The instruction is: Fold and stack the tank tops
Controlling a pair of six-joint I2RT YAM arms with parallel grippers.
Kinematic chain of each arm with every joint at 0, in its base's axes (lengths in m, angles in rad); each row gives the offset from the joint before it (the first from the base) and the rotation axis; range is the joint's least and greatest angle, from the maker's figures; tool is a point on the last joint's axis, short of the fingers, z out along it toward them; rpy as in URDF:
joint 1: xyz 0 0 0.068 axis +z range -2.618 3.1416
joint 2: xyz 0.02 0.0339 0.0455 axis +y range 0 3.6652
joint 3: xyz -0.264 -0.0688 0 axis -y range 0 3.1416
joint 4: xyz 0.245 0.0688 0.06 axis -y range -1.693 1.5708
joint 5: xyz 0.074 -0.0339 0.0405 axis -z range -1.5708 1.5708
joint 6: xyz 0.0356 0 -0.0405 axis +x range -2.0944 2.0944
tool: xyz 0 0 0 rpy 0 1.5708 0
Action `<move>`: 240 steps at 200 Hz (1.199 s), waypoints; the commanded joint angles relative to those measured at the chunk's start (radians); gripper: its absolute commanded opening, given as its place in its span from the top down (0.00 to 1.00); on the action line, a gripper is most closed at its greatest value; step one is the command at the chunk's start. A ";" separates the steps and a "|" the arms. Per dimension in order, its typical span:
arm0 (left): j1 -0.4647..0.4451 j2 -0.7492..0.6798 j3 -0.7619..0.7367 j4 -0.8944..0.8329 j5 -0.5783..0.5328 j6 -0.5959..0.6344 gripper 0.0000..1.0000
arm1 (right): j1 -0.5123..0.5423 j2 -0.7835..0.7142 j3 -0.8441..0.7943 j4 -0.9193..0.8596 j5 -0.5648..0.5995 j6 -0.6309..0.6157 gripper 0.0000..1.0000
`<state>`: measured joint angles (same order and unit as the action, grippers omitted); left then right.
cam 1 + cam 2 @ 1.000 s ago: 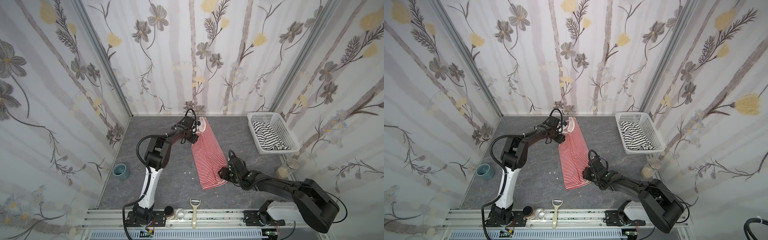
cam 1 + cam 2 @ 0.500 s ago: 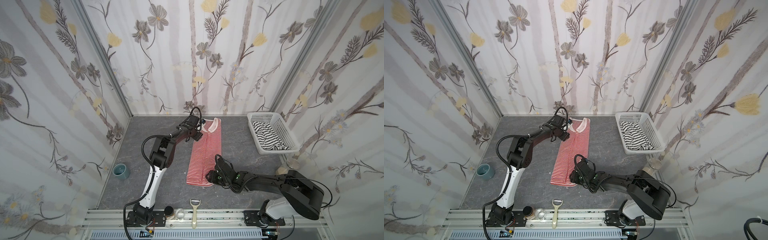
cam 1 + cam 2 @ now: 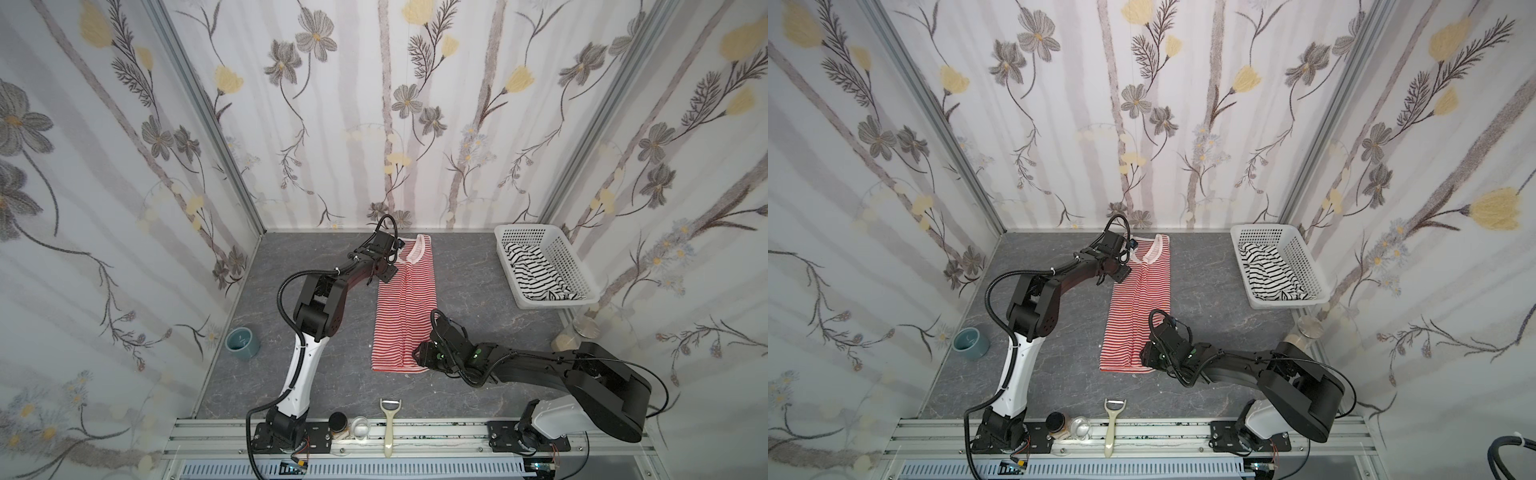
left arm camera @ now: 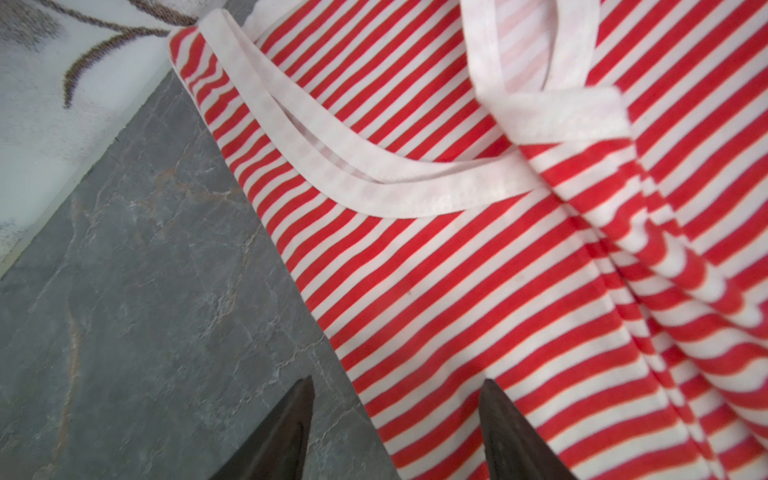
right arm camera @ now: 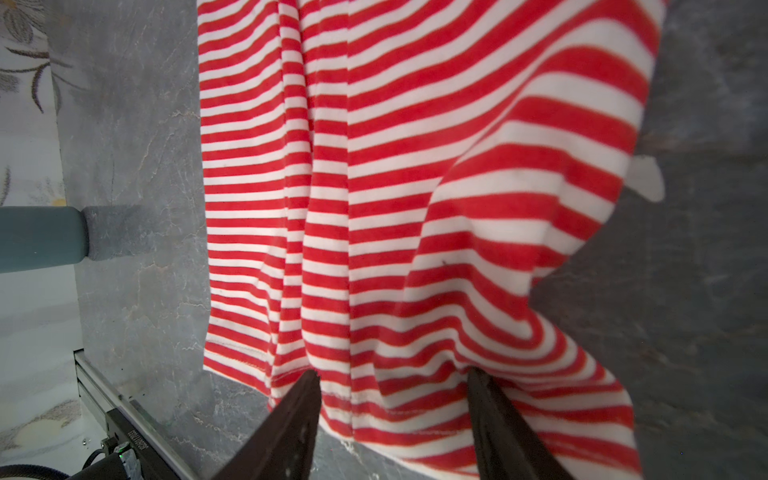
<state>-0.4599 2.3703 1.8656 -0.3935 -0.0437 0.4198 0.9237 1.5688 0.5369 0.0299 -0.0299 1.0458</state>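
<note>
- Left of the white basket (image 3: 574, 266) in both top views, with a strip of bare grey tabletop (image 3: 469, 286) between them, lies the red-and-white tank top (image 3: 405, 316) (image 3: 1138, 316). It's stretched out long, neckline toward the back wall and hem toward the front rail.
- Looks-wise: thin red and white stripes with white edging round the neck and armholes. A long crease runs down its length. The hem corner on the basket side is rumpled and puffed up, not flat.
- The other tank top, the white one with black stripes (image 3: 536, 274), is crumpled inside the basket.
- Left gripper (image 4: 395, 382) sits at the shoulder end, on the side away from the basket. Its jaws are apart, one finger over bare tabletop and the other over the stripes, with nothing pinched.
- Right gripper (image 5: 392, 374) is at the hem end, jaws spread, with the hem bunching up between its fingers (image 5: 291, 419). Can't tell whether the cloth is snagged on one.
- Edges: the long edge away from the basket runs straight, and the neck end is just beside the back wall.
- Room: the gap toward the basket is bare. The wider stretch on the far side holds only a teal cup (image 3: 243, 341), well apart from the top, against the side wall.
- A peeler (image 3: 390, 424) lies on the front rail, below the hem.
</note>
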 commanded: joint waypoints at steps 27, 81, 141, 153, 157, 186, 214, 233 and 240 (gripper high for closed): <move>0.003 -0.040 -0.051 -0.125 -0.040 -0.009 0.35 | -0.025 -0.076 -0.023 -0.251 0.032 0.002 0.40; -0.007 -0.129 -0.079 -0.124 0.033 -0.047 0.35 | -0.032 -0.156 0.036 -0.254 0.016 -0.031 0.38; -0.013 -0.287 -0.187 -0.123 0.110 -0.053 0.33 | -0.209 -0.322 -0.052 -0.301 -0.020 -0.106 0.37; -0.014 -0.329 -0.255 -0.120 0.142 -0.046 0.33 | -0.245 -0.360 -0.088 -0.287 -0.044 -0.114 0.37; -0.014 -0.345 -0.280 -0.119 0.156 -0.044 0.33 | -0.252 -0.367 -0.096 -0.281 -0.051 -0.115 0.37; -0.022 -0.457 -0.479 -0.085 0.208 -0.026 0.33 | -0.285 -0.390 -0.164 -0.186 -0.136 -0.110 0.37; -0.040 -0.569 -0.662 -0.042 0.215 -0.005 0.33 | -0.288 -0.358 -0.195 -0.124 -0.189 -0.107 0.39; -0.060 -0.646 -0.746 -0.029 0.218 0.006 0.33 | -0.290 -0.342 -0.214 -0.112 -0.208 -0.103 0.42; -0.068 -0.672 -0.771 -0.025 0.223 0.009 0.33 | -0.290 -0.342 -0.225 -0.100 -0.219 -0.098 0.43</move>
<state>-0.5091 1.7790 1.1706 -0.4664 0.1524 0.4011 0.6346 1.2140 0.3367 -0.1417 -0.1909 0.9409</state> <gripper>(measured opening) 0.672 0.587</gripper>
